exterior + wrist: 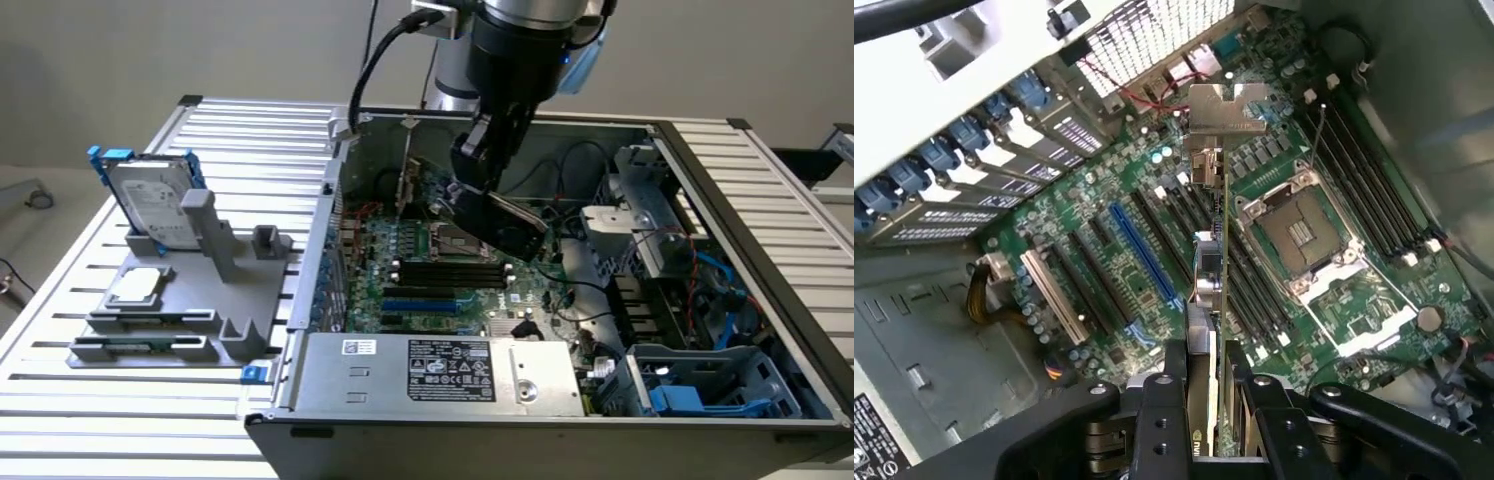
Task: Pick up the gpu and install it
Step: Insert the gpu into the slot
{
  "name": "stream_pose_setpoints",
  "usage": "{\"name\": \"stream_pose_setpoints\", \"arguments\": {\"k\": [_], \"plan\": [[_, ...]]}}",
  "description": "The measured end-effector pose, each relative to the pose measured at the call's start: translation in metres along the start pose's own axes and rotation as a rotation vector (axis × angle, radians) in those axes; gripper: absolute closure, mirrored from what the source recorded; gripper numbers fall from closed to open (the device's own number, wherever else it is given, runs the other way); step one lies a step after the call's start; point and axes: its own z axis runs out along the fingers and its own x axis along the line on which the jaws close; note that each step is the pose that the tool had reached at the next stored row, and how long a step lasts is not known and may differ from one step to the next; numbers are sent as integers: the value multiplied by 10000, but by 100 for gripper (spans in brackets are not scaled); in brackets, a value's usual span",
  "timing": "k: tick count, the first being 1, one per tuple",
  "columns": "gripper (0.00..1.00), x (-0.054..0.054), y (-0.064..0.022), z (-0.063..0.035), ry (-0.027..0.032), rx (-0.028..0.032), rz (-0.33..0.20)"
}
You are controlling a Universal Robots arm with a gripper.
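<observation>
1 slatted metal table (134,420) carried everything, and on it lay 1 open computer case (534,440) with its side panel off. Inside the case the green motherboard (427,260) lay flat, with the power supply (441,370) boxed in along the near wall. 1 dark arm (514,40) reached down into the case from above.

Its gripper (474,175) hung over the middle of the board, and the 2 fingers (1154,420) were clamped on the gpu (514,220), 1 pressing each face. The exterior view showed the card held tilted above the board, just beside the processor socket (454,238). From the wrist, the gpu (1214,280) appeared edge-on, running between the long blue slot (1144,255) and the open processor socket (1301,230), its silver end bracket (1226,108) pointing toward the case's rear slot covers. Whether its lower edge touched any slot could not be told.

Toward the exterior view's left, right beside the case, a grey fixture (200,290) stood on the table. It held 1 hard drive (147,200) with blue rails upright and 1 small silver processor chip (138,287) lying flat.
</observation>
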Motion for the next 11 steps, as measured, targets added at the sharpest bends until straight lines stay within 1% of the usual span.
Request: {"name": "stream_pose_setpoints", "arguments": {"k": [7, 11], "plan": [[74, -4, -3, 77, 33, 53, -1268], [74, -6, -5, 116, 19, 72, -1988]]}}
